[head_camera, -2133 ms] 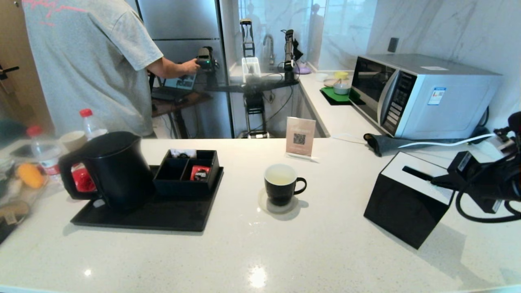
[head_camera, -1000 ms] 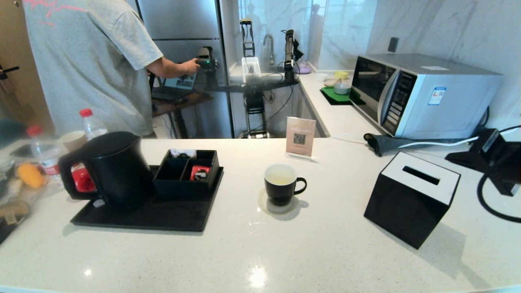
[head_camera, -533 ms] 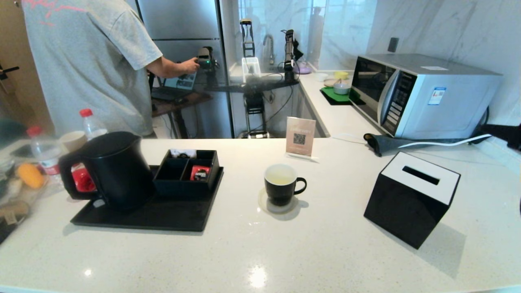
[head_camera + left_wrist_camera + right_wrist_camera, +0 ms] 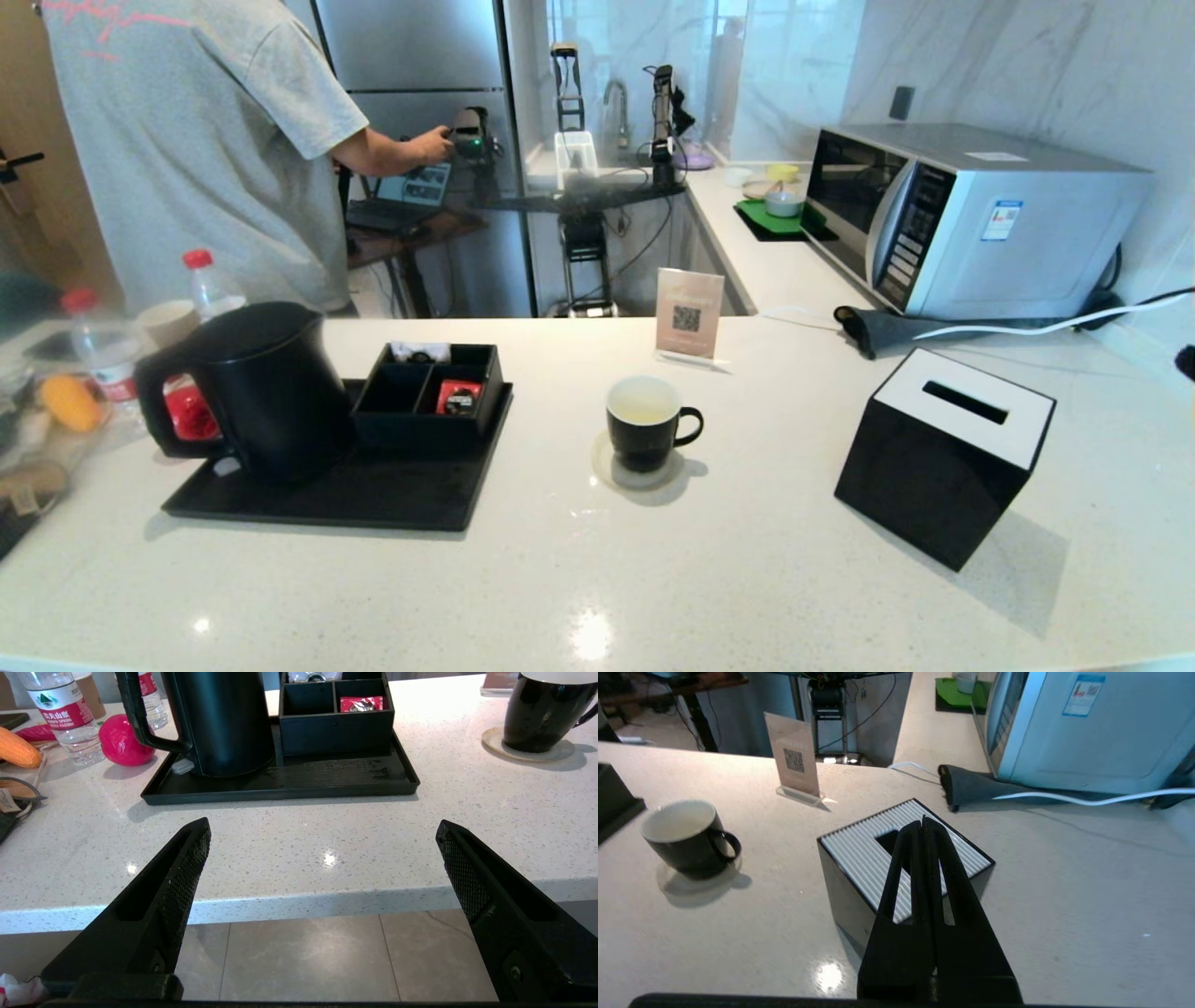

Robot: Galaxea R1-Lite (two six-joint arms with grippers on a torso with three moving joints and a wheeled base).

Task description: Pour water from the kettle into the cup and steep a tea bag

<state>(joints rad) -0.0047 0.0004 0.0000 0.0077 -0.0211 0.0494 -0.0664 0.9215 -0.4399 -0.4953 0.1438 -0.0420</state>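
The matte black kettle [image 4: 252,387] stands on a black tray [image 4: 373,499] at the left of the counter. To the right of the tray, the black cup [image 4: 644,425] sits on a round coaster and holds faintly yellowish water [image 4: 642,403]. No tea bag shows in any view. My left gripper [image 4: 322,823] is open and empty, held off the counter's near edge, facing the kettle [image 4: 224,718] and the cup [image 4: 537,714]. My right gripper [image 4: 923,822] is shut with nothing in it, above the counter near the tissue box, well to the right of the cup [image 4: 686,835].
A black tissue box [image 4: 943,457] with a white slotted top stands at the right, with a microwave [image 4: 971,219] and cables behind it. A compartment box [image 4: 429,392] with a red packet sits on the tray. A QR sign [image 4: 689,313] stands behind the cup. Bottles and a person are at the far left.
My right arm has drawn back to the right from above the tissue box and has left the head view. Kettle, cup and left gripper have not moved.
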